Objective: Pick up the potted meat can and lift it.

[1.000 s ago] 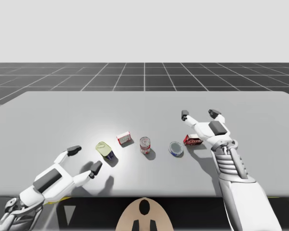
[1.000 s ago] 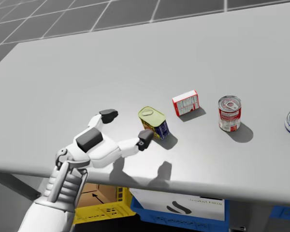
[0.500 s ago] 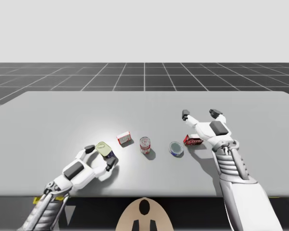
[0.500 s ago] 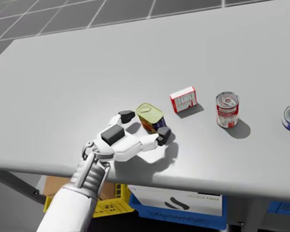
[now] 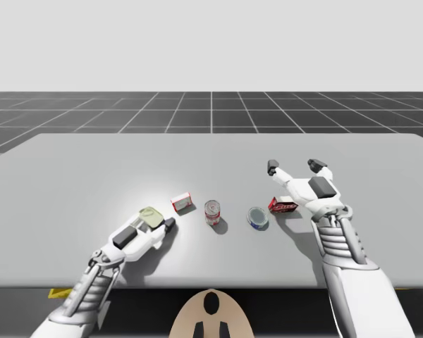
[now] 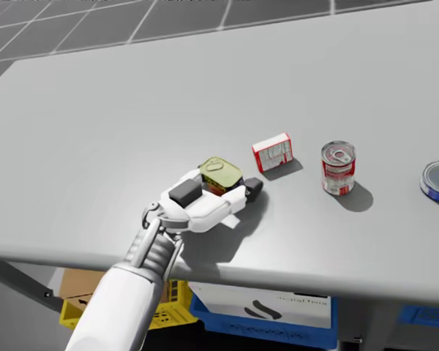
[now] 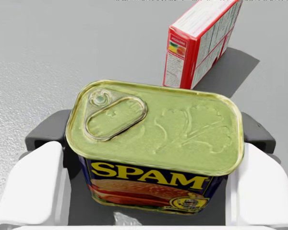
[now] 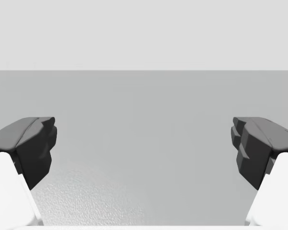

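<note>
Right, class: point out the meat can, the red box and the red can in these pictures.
meat can (image 7: 153, 129), left wrist view, middle of its lid.
red box (image 6: 272, 153), head view, middle of its front face.
red can (image 6: 339, 171), head view, on its side label.

High camera wide over table (image 5: 92, 155), head camera nearer, left wrist camera closest, all sharing rectangular can (image 7: 153, 129).

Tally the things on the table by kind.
Cans: 3 (meat can, red can, blue can)
Boxes: 2 (red-white box, flat red box)
Total: 5
</note>
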`<state>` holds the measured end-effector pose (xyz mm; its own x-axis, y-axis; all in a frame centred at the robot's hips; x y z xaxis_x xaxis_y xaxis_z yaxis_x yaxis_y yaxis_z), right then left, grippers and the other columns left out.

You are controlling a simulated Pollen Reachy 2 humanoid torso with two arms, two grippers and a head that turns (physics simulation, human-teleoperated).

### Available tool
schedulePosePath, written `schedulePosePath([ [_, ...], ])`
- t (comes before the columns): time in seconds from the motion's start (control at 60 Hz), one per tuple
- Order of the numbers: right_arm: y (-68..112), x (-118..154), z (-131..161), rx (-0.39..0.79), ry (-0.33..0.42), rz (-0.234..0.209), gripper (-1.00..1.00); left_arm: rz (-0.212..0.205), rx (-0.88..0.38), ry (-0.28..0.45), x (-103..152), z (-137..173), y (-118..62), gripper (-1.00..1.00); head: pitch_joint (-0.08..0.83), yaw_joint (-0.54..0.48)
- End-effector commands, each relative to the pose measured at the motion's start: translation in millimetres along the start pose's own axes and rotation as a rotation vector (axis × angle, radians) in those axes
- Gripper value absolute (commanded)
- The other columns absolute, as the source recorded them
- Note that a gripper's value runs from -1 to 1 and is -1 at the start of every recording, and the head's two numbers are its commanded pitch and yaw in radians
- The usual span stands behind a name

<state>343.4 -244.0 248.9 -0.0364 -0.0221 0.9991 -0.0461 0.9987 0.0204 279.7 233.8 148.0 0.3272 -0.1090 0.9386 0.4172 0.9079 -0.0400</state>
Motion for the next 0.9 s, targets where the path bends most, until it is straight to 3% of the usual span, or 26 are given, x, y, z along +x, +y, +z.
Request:
schedulePosePath([
  [0.017,0.0,0.7,0.5,-0.001,-0.002,-0.002,-1.00,-0.018,0.027,0.012,-6.4,1.0,1.4,1.00,0.699,0.32],
  [0.117,0.2,0.6,0.5,-0.001,-0.002,-0.001,-1.00,-0.024,0.030,0.019,-8.5,1.3,2.8,1.00,0.644,0.33],
  [0.367,0.0,0.4,0.3,-0.004,0.000,0.000,-1.00,-0.033,0.036,0.023,-10.0,2.0,3.1,1.00,0.404,0.36],
  [0.567,-0.9,0.5,-0.1,-0.005,-0.001,0.000,-1.00,-0.039,0.039,0.024,-9.2,2.9,2.0,1.00,0.344,0.36],
  [0.767,-2.2,0.7,-0.5,-0.013,-0.004,0.009,-1.00,-0.081,0.068,-0.034,28.2,18.2,4.7,1.00,0.338,0.36],
  [0.9,-3.4,0.9,0.3,-0.006,-0.005,0.028,-1.00,-0.134,0.105,-0.105,72.8,32.4,9.1,1.00,0.332,0.36],
])
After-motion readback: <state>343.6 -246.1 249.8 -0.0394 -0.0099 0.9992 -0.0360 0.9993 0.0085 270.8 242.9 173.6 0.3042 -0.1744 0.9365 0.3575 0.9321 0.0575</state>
